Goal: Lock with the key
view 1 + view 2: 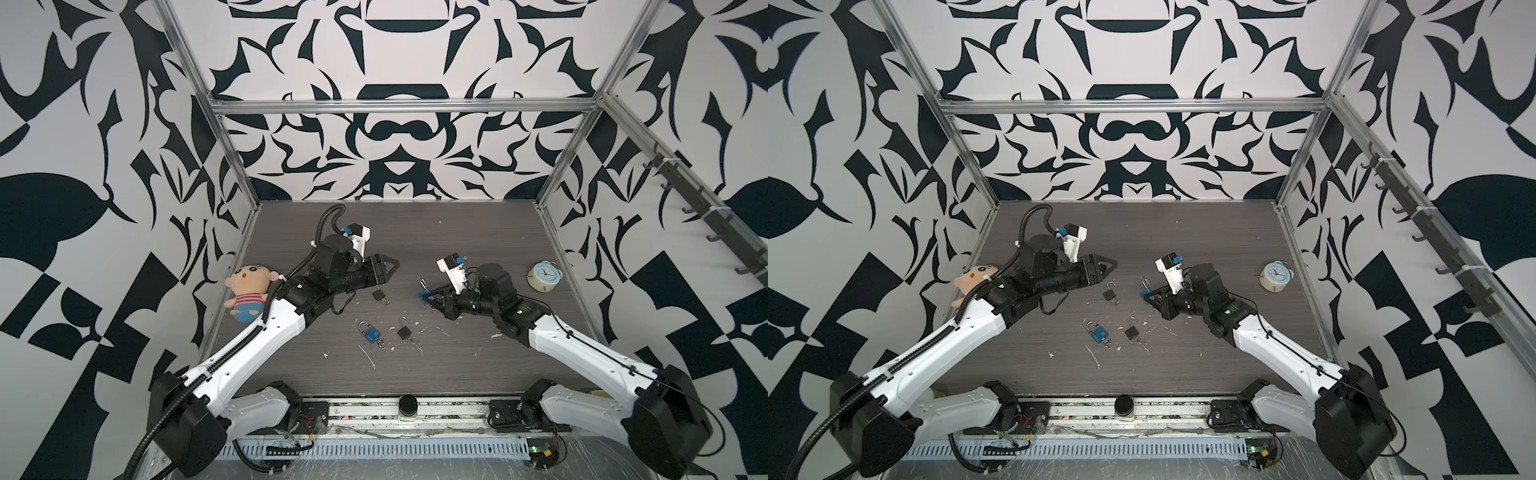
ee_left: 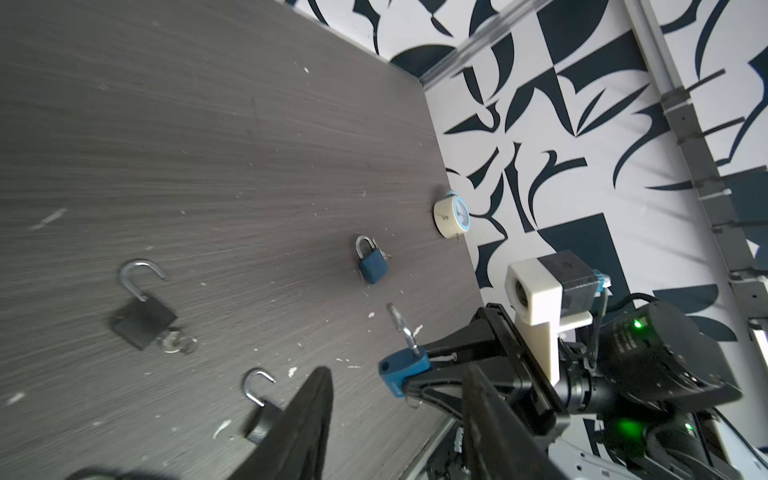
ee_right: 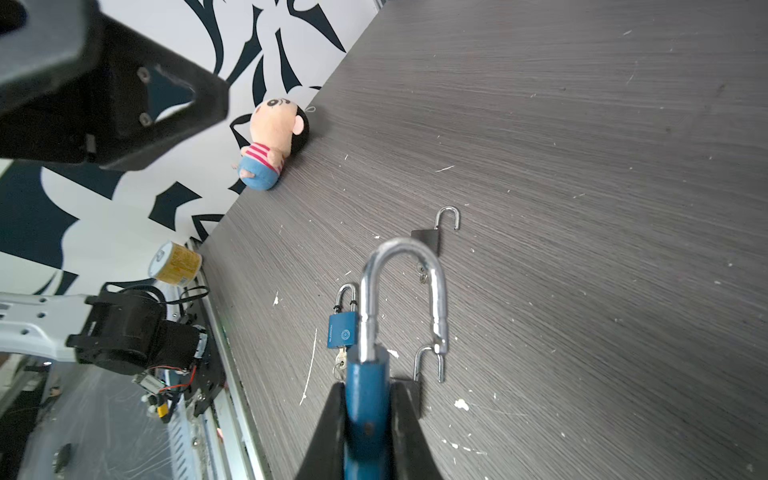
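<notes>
Being clamped by the right tool [image 3: 368,388], the blue padlock [image 3: 368,370] is held off the desk [image 1: 457,232], shackle [image 3: 401,251] open, presumably for closing; at nine o'clock, the left tool [image 1: 392,265] is spread, empty.

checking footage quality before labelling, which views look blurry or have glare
Both top views: sharp, evenly lit across the table. Left wrist view: the nearest black padlock and the jaws beside it are blurred. Right wrist view: held blue padlock slightly soft, bright glare on its shackle.
</notes>
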Available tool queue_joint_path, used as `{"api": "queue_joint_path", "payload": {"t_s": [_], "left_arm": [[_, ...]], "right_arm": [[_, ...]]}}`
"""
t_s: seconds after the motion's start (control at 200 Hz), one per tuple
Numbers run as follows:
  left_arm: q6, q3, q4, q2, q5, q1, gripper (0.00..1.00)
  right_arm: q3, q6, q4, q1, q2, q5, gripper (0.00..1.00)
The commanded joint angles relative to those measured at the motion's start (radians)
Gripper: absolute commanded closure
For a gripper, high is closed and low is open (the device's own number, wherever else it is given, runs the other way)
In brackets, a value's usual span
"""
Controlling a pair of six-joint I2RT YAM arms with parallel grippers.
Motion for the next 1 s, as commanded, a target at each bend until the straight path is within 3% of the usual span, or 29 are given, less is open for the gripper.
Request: {"api": "queue_joint_path", "payload": {"t_s": [0.0, 0.235, 0.51, 0.995], "left_arm": [[0.136, -0.036, -0.010, -0.047, 0.005, 0.020, 0.46], [0.247, -0.079, 0.112, -0.003, 0.253, 0.025, 0.48], [0.218, -0.067, 0.288, 0.130, 0.485, 0.024, 0.50], [0.167, -0.094, 0.459, 0.239, 0.637, 0.022, 0.44]], "right_arm": [[0.039, 0.059, 0.050, -0.050, -0.029, -0.233, 1.00], [0.032, 0.145, 0.103, -0.075, -0.007, -0.460, 1.00], [-0.014, 0.235, 0.195, -0.075, -0.013, -0.498, 1.00], [-0.021, 0.332, 0.317, -0.074, 0.067, -0.570, 1.00]]}}
